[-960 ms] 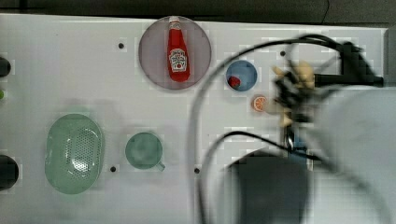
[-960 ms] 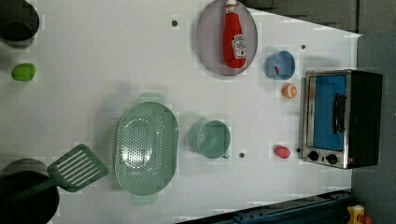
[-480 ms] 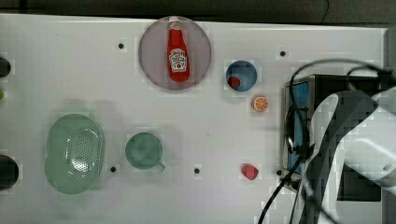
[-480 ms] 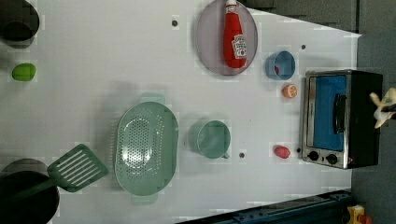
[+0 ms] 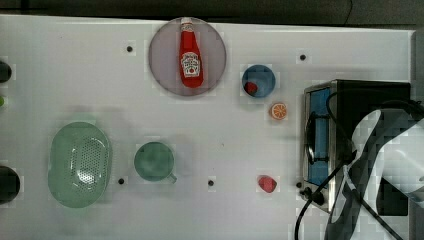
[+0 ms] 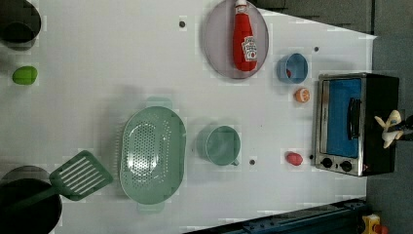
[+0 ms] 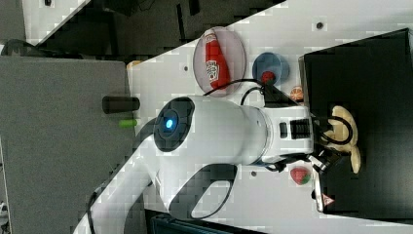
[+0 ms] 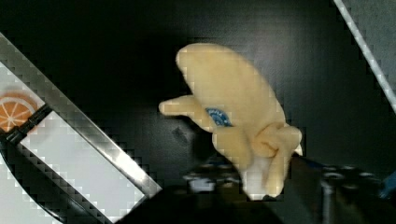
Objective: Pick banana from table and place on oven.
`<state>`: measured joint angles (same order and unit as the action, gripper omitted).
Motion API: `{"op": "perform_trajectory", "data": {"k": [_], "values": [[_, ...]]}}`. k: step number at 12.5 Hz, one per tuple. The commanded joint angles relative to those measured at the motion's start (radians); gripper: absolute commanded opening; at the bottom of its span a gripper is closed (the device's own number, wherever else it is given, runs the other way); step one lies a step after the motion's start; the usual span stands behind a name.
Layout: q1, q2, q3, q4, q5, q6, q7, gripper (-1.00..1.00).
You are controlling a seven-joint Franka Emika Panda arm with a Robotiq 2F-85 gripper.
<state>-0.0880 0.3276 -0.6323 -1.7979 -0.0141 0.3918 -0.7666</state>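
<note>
Since the earlier top view, where the arm blurred across the table near the orange slice [image 5: 279, 111], the white arm [image 5: 385, 165] has swung over the oven [image 5: 372, 95] and now hangs above its black top at the top view's right; the table [image 5: 225, 140] beside the blue bowl [image 5: 258, 82] no longer has the arm over it. Pale and peeled-looking, the banana [image 8: 238, 112] sits over the oven's dark top in the wrist view, and the right view shows the banana lying against that top by the gripper [image 7: 336, 146]; whether it rests fully on the surface or is a touch above it I cannot tell. The gripper stands partly open; whether it grips the banana at all, the pictures leave unclear. Judging by this, the pick and the carry are done; what remains is a sure release and pulling the arm clear; the red fruit [image 5: 266, 183] and ketchup bottle [image 5: 190, 55] lie untouched.
</note>
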Motion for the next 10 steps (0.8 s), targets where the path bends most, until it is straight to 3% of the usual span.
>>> {"op": "perform_trajectory", "data": {"k": [1, 4, 8, 10], "values": [[0.023, -0.042, -0.007, 0.035, 0.028, 0.032, -0.055, 0.38], [0.026, -0.072, -0.005, 0.048, 0.028, 0.036, -0.055, 1.0], [0.083, -0.232, 0.044, 0.078, -0.025, -0.065, -0.044, 1.0], [0.117, -0.317, 0.106, 0.073, -0.046, -0.198, 0.092, 1.0]]}}
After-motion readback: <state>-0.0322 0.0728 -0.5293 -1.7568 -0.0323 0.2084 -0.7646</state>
